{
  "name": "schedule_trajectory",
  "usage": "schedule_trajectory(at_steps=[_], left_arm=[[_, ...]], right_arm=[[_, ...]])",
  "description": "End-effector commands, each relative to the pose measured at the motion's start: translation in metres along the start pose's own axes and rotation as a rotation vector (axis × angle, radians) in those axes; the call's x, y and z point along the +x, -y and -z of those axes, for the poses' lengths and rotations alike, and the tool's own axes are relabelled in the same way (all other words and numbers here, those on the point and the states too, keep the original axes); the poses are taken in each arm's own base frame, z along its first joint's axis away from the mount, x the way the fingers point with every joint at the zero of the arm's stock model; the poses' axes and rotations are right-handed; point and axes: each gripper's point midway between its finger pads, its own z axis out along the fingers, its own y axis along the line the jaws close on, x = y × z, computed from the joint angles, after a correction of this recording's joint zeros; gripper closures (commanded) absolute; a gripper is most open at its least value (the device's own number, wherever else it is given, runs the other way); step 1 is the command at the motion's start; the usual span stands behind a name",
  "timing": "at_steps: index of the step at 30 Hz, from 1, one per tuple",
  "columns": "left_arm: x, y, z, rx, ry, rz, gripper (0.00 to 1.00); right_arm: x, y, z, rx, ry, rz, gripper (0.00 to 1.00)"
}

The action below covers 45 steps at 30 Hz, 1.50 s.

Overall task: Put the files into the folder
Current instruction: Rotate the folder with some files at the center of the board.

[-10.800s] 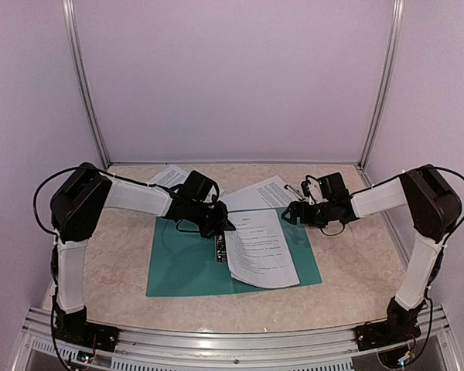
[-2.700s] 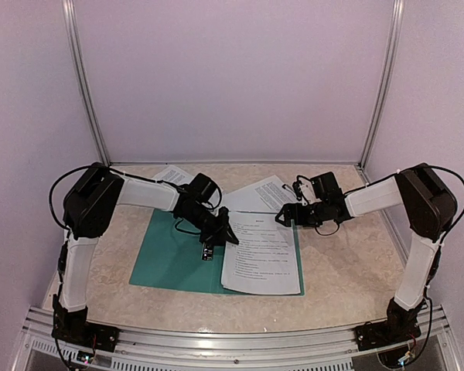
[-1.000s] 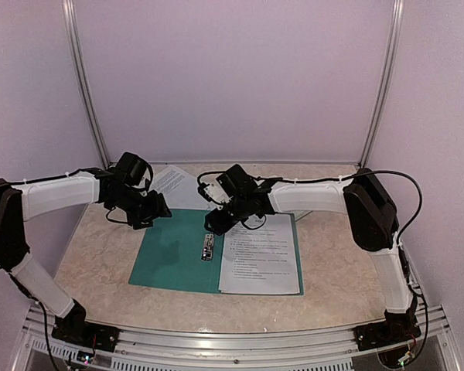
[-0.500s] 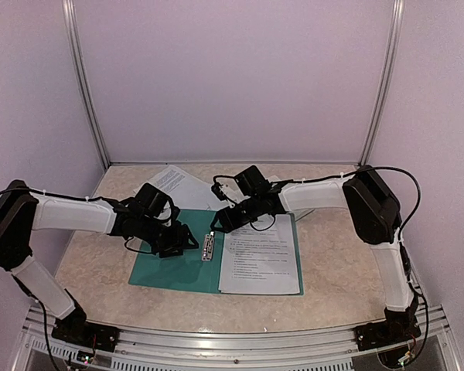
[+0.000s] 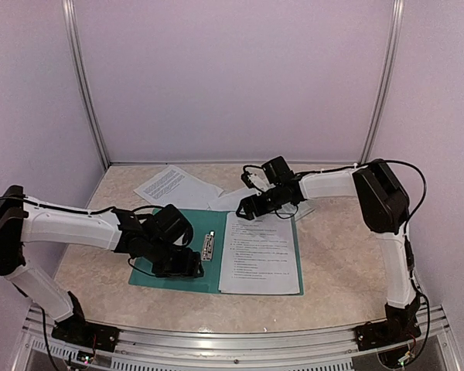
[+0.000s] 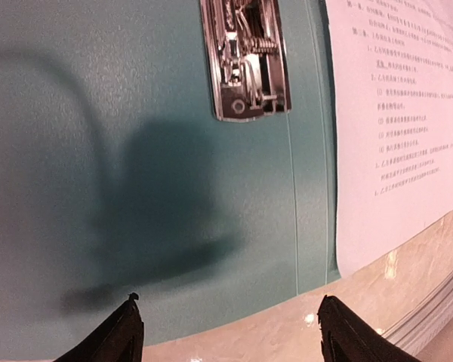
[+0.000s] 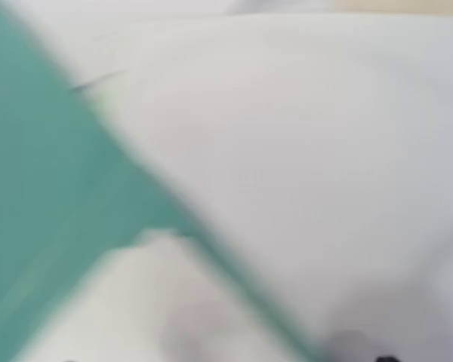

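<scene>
The folder (image 5: pixel 210 272) lies open on the table (image 5: pixel 344 255), with one sheet (image 5: pixel 259 255) squared up on its right leaf. At least two more files sit outside it at the far side: one (image 5: pixel 170 184) close behind the left leaf, another (image 5: pixel 226 202) poking out just behind the folder's far edge. From where I stand the job looks part done, with the next sheet not yet fetched.

The left gripper (image 6: pixel 228 303) hovers low over the bare left leaf near its front edge, fingers (image 6: pixel 128 332) spread wide with nothing between them, just this side of the clip (image 6: pixel 245 60). The right gripper (image 5: pixel 243 209) is over the far end of the filed sheet. Its own view is a blur of teal and white, so I cannot tell how its fingers stand.

Next, I'd guess, comes a pinch at a loose sheet's edge. Thin paper lying flat gives little to grab.

The sheet carries numbered lines of black print, too small to read. I see no brand or label.
</scene>
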Motion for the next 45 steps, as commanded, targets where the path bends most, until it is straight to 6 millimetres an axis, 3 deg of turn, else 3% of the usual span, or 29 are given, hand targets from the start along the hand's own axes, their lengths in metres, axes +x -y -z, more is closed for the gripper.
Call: schedule_trajectory(at_steps=[1,8,15,25,32,40,43,45], left_arm=[[0.020,-0.011,0.017,-0.134,0.008,-0.047,0.22],[0.039,-0.013,0.009,-0.162,-0.039,-0.042,0.22],[0.036,-0.020,-0.006,-0.247,-0.069,-0.043,0.22],[0.046,-0.044,-0.005,-0.307,-0.102,0.033,0.23],[0.039,-0.069,0.002,-0.376,-0.094,0.122,0.23],[0.019,-0.097,0.013,-0.406,-0.066,0.184,0.24],[0.009,-0.102,0.022,-0.429,-0.045,0.174,0.24],[0.001,-0.099,0.030,-0.420,-0.028,0.163,0.23]], right_arm=[[-0.002,0.021,0.018,0.047,-0.010,0.028,0.17],[0.008,0.049,0.023,0.078,-0.050,0.006,0.17],[0.033,0.049,0.031,0.075,-0.118,-0.001,0.21],[0.077,0.027,0.060,0.013,-0.158,-0.043,0.26],[0.095,-0.004,0.080,-0.058,-0.164,-0.051,0.30],[0.115,-0.054,0.088,-0.139,-0.187,-0.035,0.33],[0.116,-0.064,0.091,-0.141,-0.184,-0.032,0.34],[0.111,-0.059,0.095,-0.084,-0.172,-0.028,0.34]])
